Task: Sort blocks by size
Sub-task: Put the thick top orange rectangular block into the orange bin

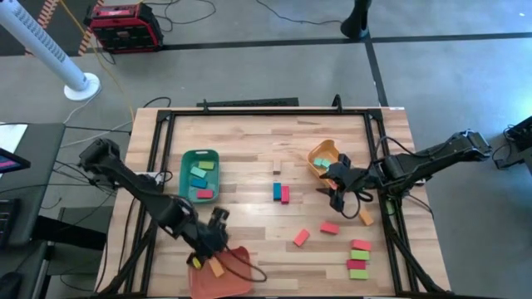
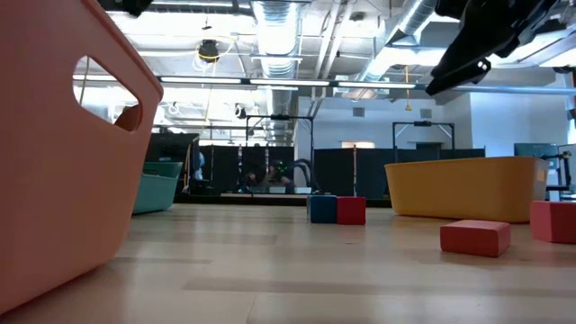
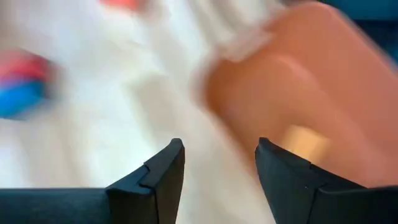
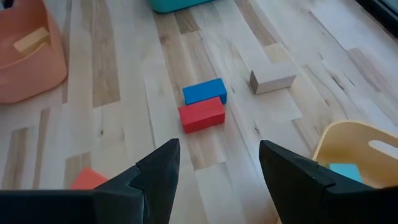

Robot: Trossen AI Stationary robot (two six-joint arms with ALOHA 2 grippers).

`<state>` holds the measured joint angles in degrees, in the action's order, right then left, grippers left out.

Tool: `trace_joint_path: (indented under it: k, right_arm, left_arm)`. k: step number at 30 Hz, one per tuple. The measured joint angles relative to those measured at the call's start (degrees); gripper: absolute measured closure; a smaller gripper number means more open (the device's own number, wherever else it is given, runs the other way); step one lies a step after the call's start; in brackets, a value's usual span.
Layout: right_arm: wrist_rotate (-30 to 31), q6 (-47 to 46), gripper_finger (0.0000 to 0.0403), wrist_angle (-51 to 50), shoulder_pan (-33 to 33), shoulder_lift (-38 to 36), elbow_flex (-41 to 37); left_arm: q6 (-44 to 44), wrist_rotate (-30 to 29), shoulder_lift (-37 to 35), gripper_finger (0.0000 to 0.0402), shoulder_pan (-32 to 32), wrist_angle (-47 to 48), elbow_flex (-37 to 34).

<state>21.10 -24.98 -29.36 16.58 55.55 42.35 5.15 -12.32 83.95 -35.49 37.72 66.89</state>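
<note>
At lower left of the high view the left gripper [image 1: 218, 223] hangs open and empty by the salmon tray [image 1: 223, 278], right gripper [image 1: 337, 193] wide, empty mid-right; blocks [image 1: 281, 193] lie loose mid-table & lower right: light, stiff, smooth wood, best pinched across flat sides.

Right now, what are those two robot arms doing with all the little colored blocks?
They are sorting blocks into trays. The left pincer hangs open by the salmon-red tray, which already holds an orange block. The right pincer is open and empty, beside the yellow-orange tray. A blue block and a red one lie side by side mid-table, with more scattered nearby.
</note>
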Motion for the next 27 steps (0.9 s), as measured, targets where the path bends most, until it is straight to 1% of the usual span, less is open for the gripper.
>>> trace_joint_path:
  k: [2, 4, 9, 11, 13, 16, 19, 21, 23, 27]
  right_arm:
    - [0.0, -0.1, 0.0154, 0.0, 0.7, 0.0, 0.0]
    - [0.0, -0.3, 0.0154, 0.0, 1.5, 0.0, 0.0]
    - [0.0, -0.9, 0.0154, 0.0, 4.0, 0.0, 0.0]
    - [0.0, -0.9, 0.0154, 0.0, 5.4, 0.1, 0.0]
    - [0.0, -0.9, 0.0154, 0.1, 6.9, 0.6, 0.0]
    - [0.0, -0.9, 0.0154, 0.3, 9.6, 2.6, 0.0]
    - [-0.2, -0.7, 0.0154, 2.4, 12.2, 6.2, 0.0]
    - [-0.7, -0.6, 0.0154, 4.0, 13.8, 9.2, 0.0]
    - [-1.9, -1.4, 0.0154, 4.9, 15.1, 12.1, 0.0]
    - [-4.2, -8.1, 0.0154, 4.9, 17.5, 16.4, 0.0]
  left_arm:
    - [-7.1, -4.9, -1.2, 0.0213, 2.3, 0.4, 0.9]
    - [-14.3, -7.6, -1.7, 0.0213, 5.5, 0.6, 1.5]
    - [-29.1, -7.4, -1.4, 0.0213, 16.9, 0.2, 2.1]
    - [-33.8, -5.4, -1.3, 0.0213, 21.7, -0.3, 2.1]
    - [-36.5, -2.0, -1.3, 0.0213, 26.3, -2.0, 2.1]
    - [-36.8, 6.5, -1.3, 0.0213, 32.1, -4.1, 2.1]
    - [-36.5, 14.1, -1.3, 0.0213, 35.1, -4.8, 2.0]
    - [-37.0, 15.6, -0.8, 0.0213, 35.6, -6.7, 1.2]
    - [-37.3, 15.5, -0.2, 0.0213, 35.6, -6.8, 0.6]
    - [-37.3, 16.4, 0.8, 0.0213, 35.0, -8.0, 0.0]
